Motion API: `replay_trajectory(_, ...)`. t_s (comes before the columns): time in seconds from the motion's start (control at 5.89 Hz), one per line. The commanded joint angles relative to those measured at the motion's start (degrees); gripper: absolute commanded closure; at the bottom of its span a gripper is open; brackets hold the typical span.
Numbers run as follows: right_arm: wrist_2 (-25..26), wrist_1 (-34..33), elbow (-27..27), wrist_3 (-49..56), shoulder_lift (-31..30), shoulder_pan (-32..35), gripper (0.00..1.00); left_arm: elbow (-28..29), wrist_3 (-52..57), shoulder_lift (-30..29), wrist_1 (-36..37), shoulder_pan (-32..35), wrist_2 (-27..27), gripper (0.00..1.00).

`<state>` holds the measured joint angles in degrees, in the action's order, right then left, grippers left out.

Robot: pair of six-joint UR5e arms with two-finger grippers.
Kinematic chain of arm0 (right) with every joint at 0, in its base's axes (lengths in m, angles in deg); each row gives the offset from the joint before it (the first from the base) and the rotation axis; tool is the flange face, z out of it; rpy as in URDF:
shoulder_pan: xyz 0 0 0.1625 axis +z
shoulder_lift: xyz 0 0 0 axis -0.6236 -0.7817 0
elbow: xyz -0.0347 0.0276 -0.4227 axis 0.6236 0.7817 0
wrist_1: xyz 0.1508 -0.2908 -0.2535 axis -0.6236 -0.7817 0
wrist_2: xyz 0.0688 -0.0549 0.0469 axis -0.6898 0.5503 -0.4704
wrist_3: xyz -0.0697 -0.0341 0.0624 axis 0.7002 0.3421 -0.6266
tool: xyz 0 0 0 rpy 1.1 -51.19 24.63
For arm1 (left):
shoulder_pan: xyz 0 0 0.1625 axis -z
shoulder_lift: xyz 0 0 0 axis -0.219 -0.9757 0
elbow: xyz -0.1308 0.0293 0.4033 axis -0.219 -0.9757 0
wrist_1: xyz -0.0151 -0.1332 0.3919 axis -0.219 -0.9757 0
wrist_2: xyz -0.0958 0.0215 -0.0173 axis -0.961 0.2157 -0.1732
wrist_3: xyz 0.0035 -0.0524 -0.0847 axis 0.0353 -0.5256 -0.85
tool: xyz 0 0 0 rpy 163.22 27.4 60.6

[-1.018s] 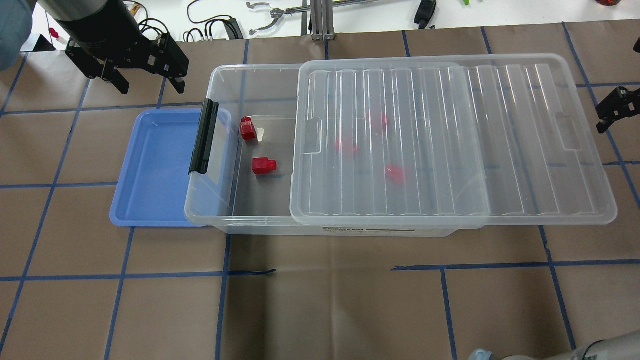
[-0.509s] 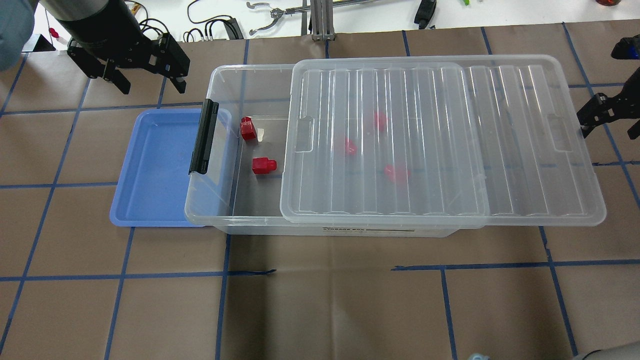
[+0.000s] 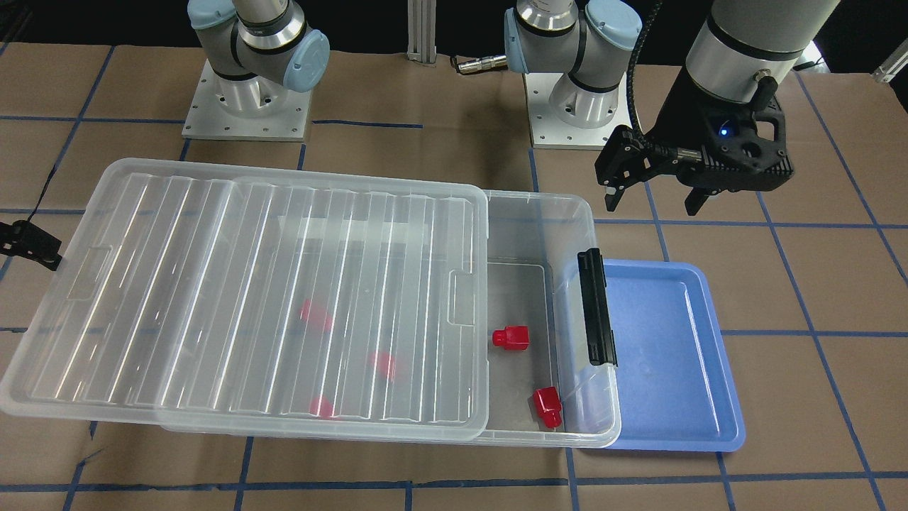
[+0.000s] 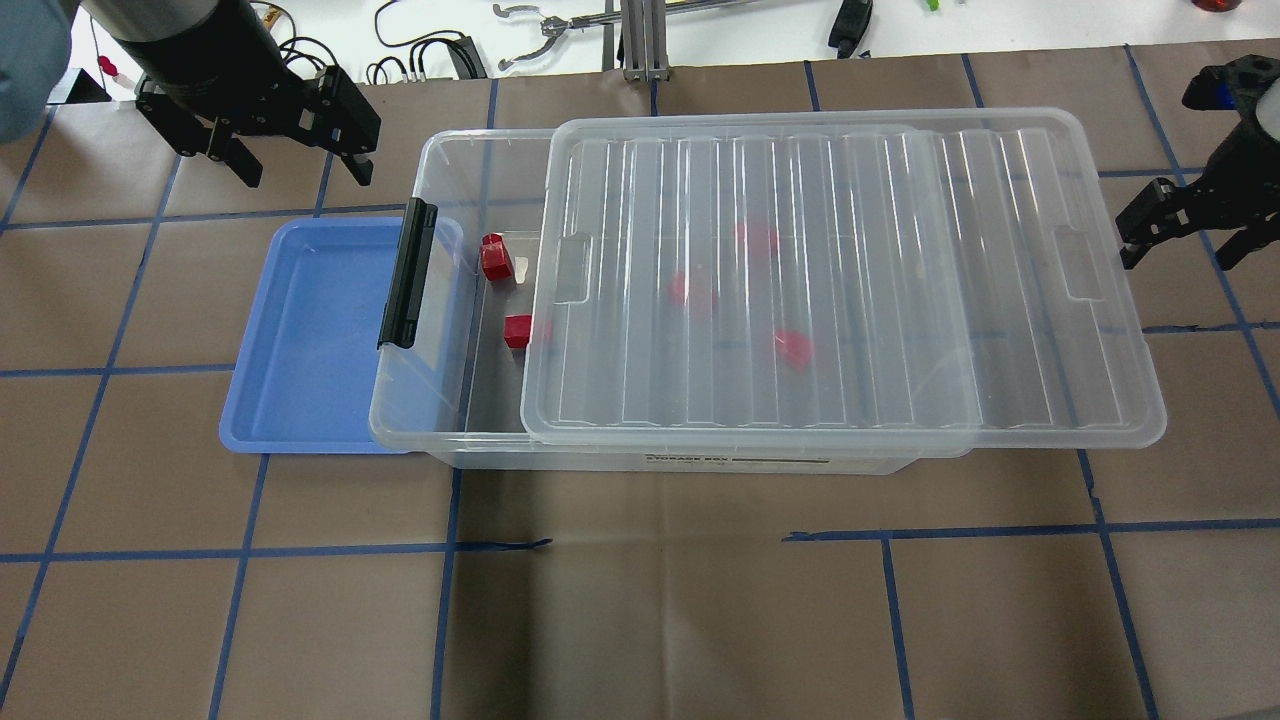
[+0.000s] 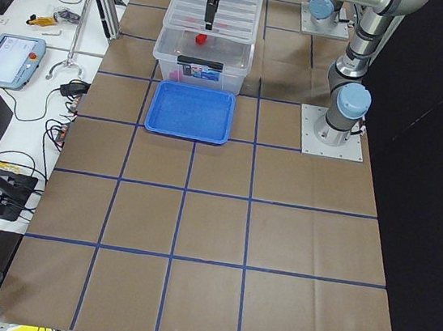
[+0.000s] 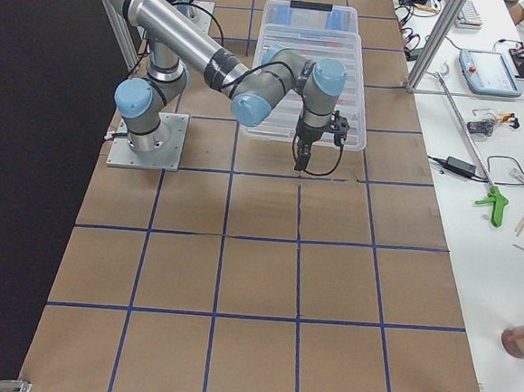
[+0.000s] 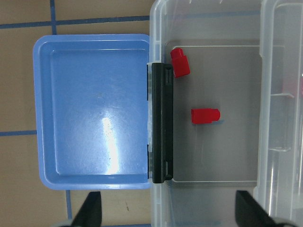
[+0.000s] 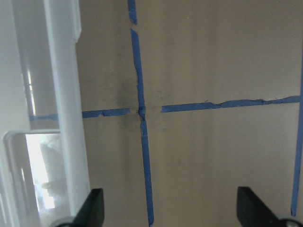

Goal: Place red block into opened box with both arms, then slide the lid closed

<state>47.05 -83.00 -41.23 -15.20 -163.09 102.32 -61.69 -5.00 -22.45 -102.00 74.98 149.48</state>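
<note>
The clear box (image 4: 440, 160) lies across the table, its black latch end over a blue tray. The ribbed clear lid (image 4: 850, 280) covers most of it and overhangs the right end. One red block (image 4: 495, 258) sits in the uncovered strip. A second red block (image 4: 517, 330) lies half under the lid's edge, and three more show blurred through the lid. My left gripper (image 4: 300, 150) hangs open and empty behind the tray. My right gripper (image 4: 1185, 245) is open, one finger beside the lid's right short edge (image 8: 61, 118).
The blue tray (image 4: 310, 340) holds nothing and is partly tucked under the box's latch end (image 4: 408, 272). Both arm bases (image 3: 245, 106) stand behind the box. Cables and tools lie on the white bench (image 4: 560, 40) beyond the table.
The lid has slid left over the box, now half covering the second red block. My right gripper moved left with the lid's right edge. The left gripper has not moved.
</note>
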Motion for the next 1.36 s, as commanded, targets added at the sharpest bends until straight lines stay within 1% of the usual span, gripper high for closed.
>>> replay_trajectory(0.0, -0.2, -0.1, -1.5, -1.8, -0.3, 1.7, 0.00, 0.0, 0.0, -0.1, 0.0, 0.0, -0.1, 0.02)
replay_trajectory(0.51, -0.2, -0.2, -2.1, -2.9, -1.5, 5.2, 0.00, 0.0, 0.0, -0.1, 0.1, 0.0, 0.0, 0.02)
replay_trajectory(0.68, -1.1, 0.1, -2.4, -3.7, -1.5, 6.0, 0.00, 0.0, 0.0, -0.2, 0.1, 0.0, 0.0, 0.02)
replay_trajectory(0.85, -1.4, 0.0, -4.0, -4.9, -2.1, 6.5, 0.00, 0.0, 0.0, -0.1, 0.1, 0.0, 0.0, 0.02)
replay_trajectory(1.19, -4.1, 0.2, -5.2, -5.1, -2.8, 6.7, 0.00, 0.0, 0.0, -0.2, 0.1, 0.1, 0.0, 0.02)
